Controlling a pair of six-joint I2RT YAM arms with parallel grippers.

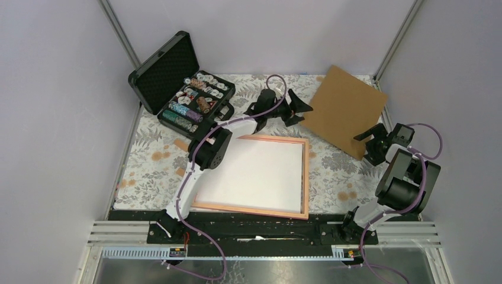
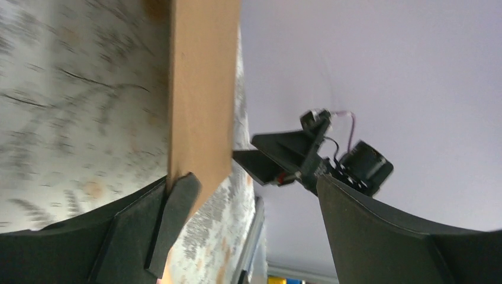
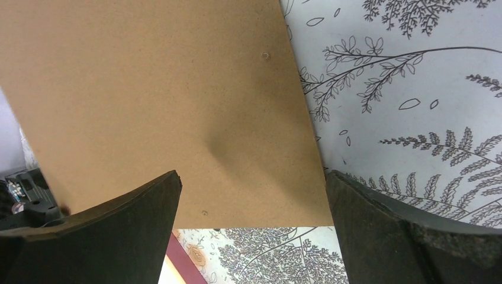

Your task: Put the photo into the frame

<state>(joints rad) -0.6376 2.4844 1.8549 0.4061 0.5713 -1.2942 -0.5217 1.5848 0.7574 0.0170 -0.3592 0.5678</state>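
Note:
The frame (image 1: pixel 306 177), with its thin pinkish-orange border, lies flat mid-table. The photo (image 1: pixel 254 171) lies inside it, plain white back up. My left gripper (image 1: pixel 294 111) hovers beyond the frame's far edge, at the left corner of a brown backing board (image 1: pixel 345 108). In the left wrist view this gripper (image 2: pixel 251 183) is open, and the board's (image 2: pixel 201 89) corner rests against one finger pad (image 2: pixel 174 216). My right gripper (image 1: pixel 368 145) sits at the board's right edge. It (image 3: pixel 253 174) is open, with the board (image 3: pixel 160 106) ahead of its fingers.
An open black foam-lined case (image 1: pixel 177 83) of small items stands at the back left. The brown board leans tilted at the back right, near the wall posts. A corner of the board (image 3: pixel 177 260) shows under the right gripper. The floral cloth (image 1: pixel 154 160) covers the table.

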